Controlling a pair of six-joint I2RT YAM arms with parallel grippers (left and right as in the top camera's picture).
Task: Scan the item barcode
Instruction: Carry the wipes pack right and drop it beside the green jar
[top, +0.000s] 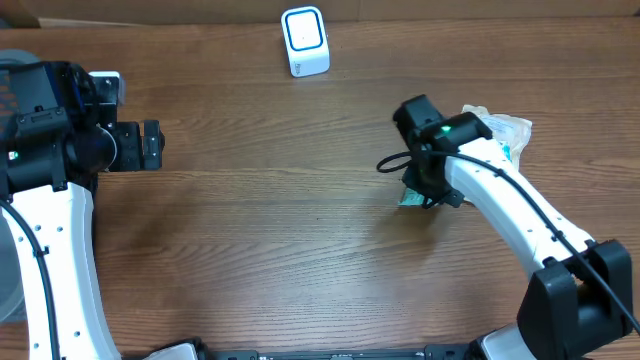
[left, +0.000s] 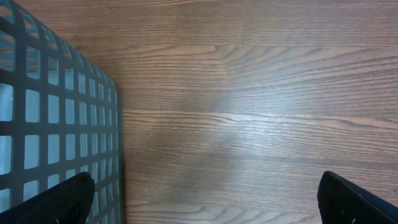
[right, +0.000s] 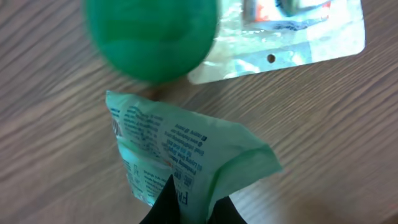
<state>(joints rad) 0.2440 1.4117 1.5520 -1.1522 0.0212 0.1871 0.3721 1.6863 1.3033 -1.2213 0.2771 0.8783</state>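
Observation:
A pale green printed packet (right: 180, 149) is pinched by its lower edge between my right gripper (right: 189, 210) fingers, which are shut on it. From overhead this gripper (top: 418, 196) sits right of the table's middle, with a corner of the packet (top: 409, 199) showing under it. Small print covers the packet, but no barcode shows clearly. A white scanner (top: 305, 42) with a blue-ringed face stands at the far edge. My left gripper (top: 150, 145) hangs open at the far left with nothing in it, its fingertips (left: 62, 199) wide apart over bare wood.
A green round object (right: 152, 37) and a clear blister pack (right: 292, 31) lie just beyond the packet, part of a small pile (top: 500, 130) at the right. A grey mesh basket (left: 56, 124) stands beside the left gripper.

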